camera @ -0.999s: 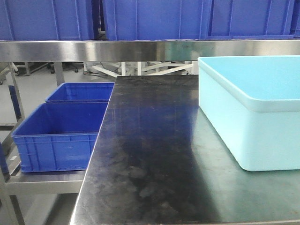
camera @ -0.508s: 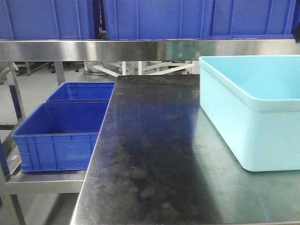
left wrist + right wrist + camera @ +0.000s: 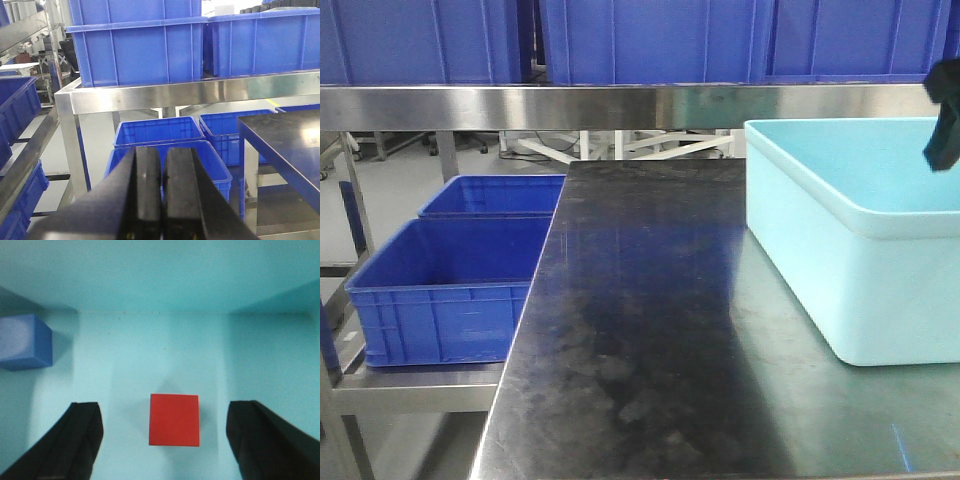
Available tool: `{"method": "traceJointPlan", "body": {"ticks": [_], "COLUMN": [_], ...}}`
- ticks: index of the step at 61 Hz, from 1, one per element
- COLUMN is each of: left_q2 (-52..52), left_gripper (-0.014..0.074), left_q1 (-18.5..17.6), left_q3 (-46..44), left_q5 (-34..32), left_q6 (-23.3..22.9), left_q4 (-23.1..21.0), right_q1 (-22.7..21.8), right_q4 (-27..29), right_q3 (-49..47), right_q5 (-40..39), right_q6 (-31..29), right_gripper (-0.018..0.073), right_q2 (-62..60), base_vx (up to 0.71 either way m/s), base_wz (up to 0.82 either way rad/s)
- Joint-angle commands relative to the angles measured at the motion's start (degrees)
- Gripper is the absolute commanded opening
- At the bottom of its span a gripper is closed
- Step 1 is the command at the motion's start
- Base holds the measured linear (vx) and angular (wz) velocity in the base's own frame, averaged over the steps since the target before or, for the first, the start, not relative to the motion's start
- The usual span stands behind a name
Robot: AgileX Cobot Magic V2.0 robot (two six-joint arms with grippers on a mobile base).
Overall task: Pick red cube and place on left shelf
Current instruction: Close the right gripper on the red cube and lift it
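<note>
Red cube [image 3: 174, 420] between right fingers [image 3: 72, 442] (untouched)

Bright, even indoor light filled all three views. The steel rail of the left shelf [image 3: 620, 105] carried a soft sheen, and the black tabletop [image 3: 650, 300] mirrored blue and pale patches. Inside the light-blue tub [image 3: 160, 280] the picture was hazy, and the red cube [image 3: 174, 420] threw a faint shadow up-left. The fingers [image 3: 75, 440] of the right gripper [image 3: 165, 407] were blurred. The left gripper [image 3: 162, 150] looked soft too, with the blue bins [image 3: 140, 50] behind it sharper.
</note>
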Motion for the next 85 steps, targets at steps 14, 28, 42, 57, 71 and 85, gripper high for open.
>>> {"method": "traceJointPlan", "body": {"ticks": [14,28,42,57,71,85], "left_q2": [0.46,0.46,0.46,0.46,0.46,0.46], "left_gripper": [0.0106,0.0106,0.0106,0.0106,0.0106,0.0106], "left_q1": [-0.25,-0.25,-0.25,-0.25,-0.25,-0.25], "left_q3": [1.26,1.26,1.26,1.26,1.26,1.26], "left_q5": [-4.80,-4.80,-4.80,-4.80,-4.80,-4.80], "left_q6": [0.08,0.08,0.08,0.08,0.08,0.08], "left_q4": [-0.32,-0.32,-0.32,-0.32,-0.32,-0.32], "right_q1": [-0.13,-0.13,-0.13,-0.13,-0.13,-0.13], "right_q4": [-0.17,-0.27,-0.75,-0.80,-0.80,-0.80], "right_q3": [-2.22,-2.22,-2.22,-2.22,-2.22,-2.22], "right_q5": [-3.04,-3.04,-3.04,-3.17,-5.07,-5.23], "right_q6": [-0.17,-0.17,-0.17,-0.17,-0.17,-0.17], "right_gripper": [0.0615,0.0615,0.0615,0.0613,0.0334,0.0068], "right_q2": [1.99,4.76,8.27,10.39,9.45,2.25], "base_vx": [-0.01,0.01,-0.02,0.00,0.00,0.00], "base_wz": [-0.06,0.06,-0.10,0.02,-0.01,0.00]}}
